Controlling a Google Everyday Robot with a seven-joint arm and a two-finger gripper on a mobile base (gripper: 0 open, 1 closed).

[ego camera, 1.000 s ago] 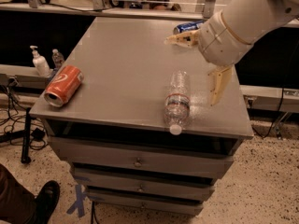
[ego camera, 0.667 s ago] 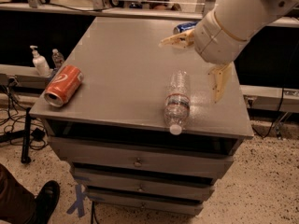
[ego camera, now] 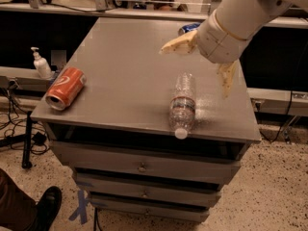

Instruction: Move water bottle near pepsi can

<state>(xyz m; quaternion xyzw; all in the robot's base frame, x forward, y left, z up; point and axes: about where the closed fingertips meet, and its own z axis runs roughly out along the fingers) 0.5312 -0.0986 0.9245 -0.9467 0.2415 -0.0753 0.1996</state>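
The water bottle lies on its side near the front edge of the grey cabinet top, its white cap pointing toward the front. The pepsi can shows as a blue patch at the back right, mostly hidden behind my arm. My gripper hangs above the cabinet's right side, just behind and above the bottle. It is open and empty, one tan finger pointing left and the other finger pointing down at the right of the bottle.
An orange-red soda can lies on its side at the cabinet's left edge. A white pump bottle stands on a low shelf to the left. Drawers lie below the top. A shoe is on the floor at bottom left.
My gripper has turned and moved slightly left, over the bottle's far end. The bottle and both cans have not moved.
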